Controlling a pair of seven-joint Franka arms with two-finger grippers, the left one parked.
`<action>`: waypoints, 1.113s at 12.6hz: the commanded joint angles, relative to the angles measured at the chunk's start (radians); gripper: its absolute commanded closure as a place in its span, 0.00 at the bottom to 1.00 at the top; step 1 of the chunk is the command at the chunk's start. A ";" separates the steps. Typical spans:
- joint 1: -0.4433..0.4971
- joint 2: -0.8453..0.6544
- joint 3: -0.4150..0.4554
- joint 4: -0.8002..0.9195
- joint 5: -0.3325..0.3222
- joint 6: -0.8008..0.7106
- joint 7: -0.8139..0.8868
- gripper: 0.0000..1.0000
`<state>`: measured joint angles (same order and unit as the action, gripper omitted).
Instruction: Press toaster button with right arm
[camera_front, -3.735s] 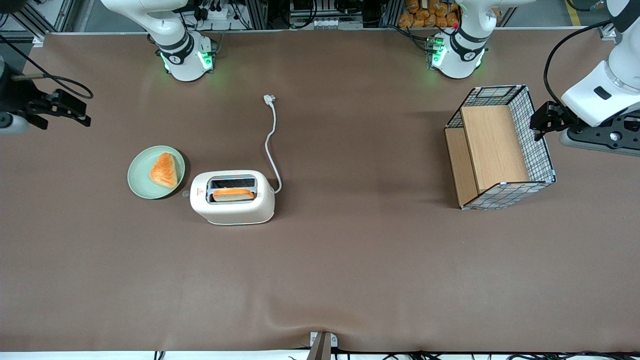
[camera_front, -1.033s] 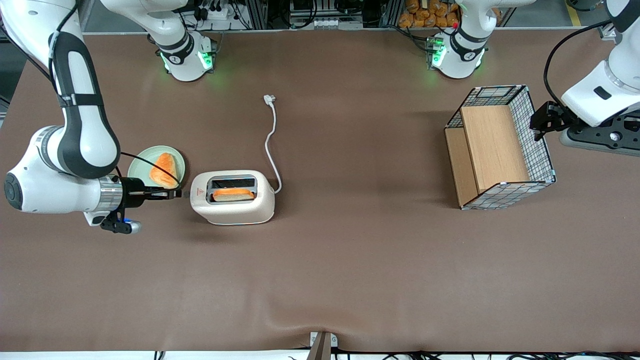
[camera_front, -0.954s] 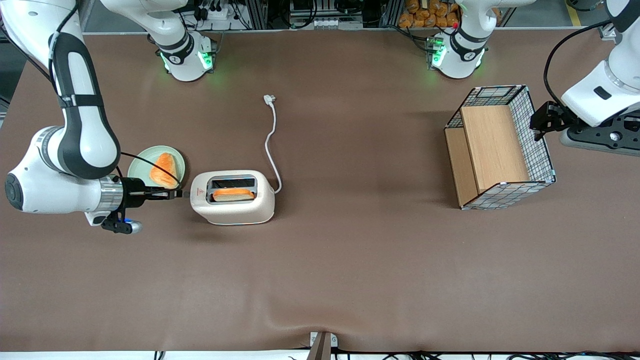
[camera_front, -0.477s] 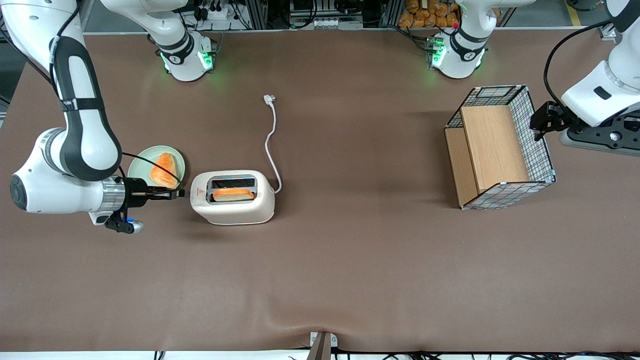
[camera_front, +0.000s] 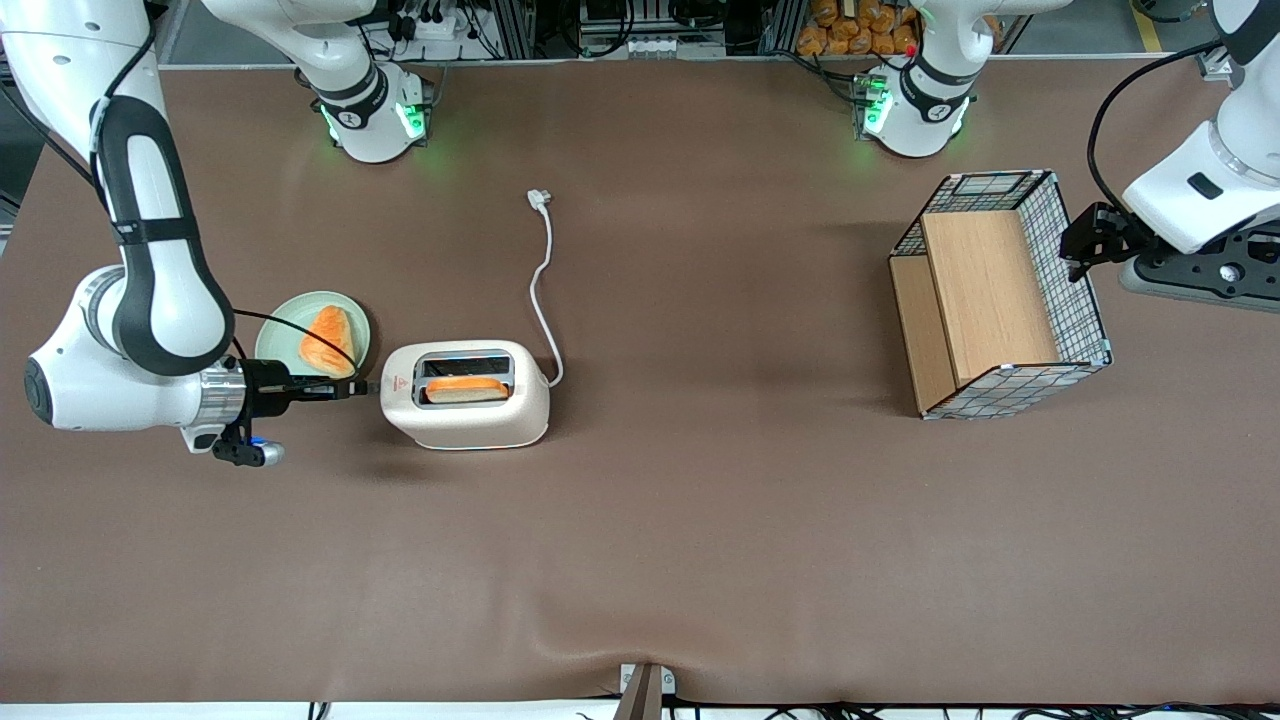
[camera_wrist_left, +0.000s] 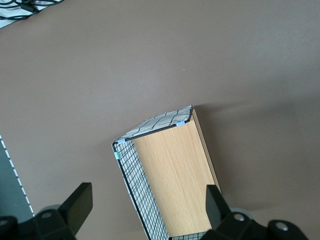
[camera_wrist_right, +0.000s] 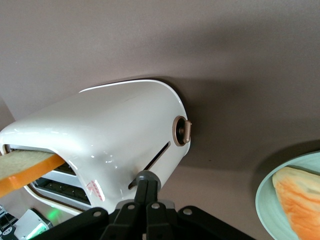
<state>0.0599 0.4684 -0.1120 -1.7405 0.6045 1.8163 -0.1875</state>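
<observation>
Pressing toaster (camera_front: 465, 412) end wall | gripper (camera_wrist_right: 146, 181) clenched, tips on lever (camera_wrist_right: 146, 176) at slot | button (camera_wrist_right: 183, 130) just beside, untouched | plate (camera_front: 276, 341) near toaster, farther from camera

One toaster (camera_front: 465, 394), two bread slices, one plate (camera_front: 275, 345), one basket (camera_front: 1000, 295).

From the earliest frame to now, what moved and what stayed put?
The right arm swung in from the table's edge, bringing its gripper with shut jaws against the toaster end by the lever. Toaster, bread slice, plate and basket stayed put.
</observation>
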 joint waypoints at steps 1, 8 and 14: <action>-0.012 -0.002 0.008 -0.008 0.043 0.006 -0.029 1.00; -0.014 0.004 0.008 -0.008 0.075 0.001 -0.153 1.00; -0.031 0.022 0.008 -0.010 0.147 -0.034 -0.239 1.00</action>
<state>0.0570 0.4793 -0.1113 -1.7447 0.6913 1.8012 -0.3731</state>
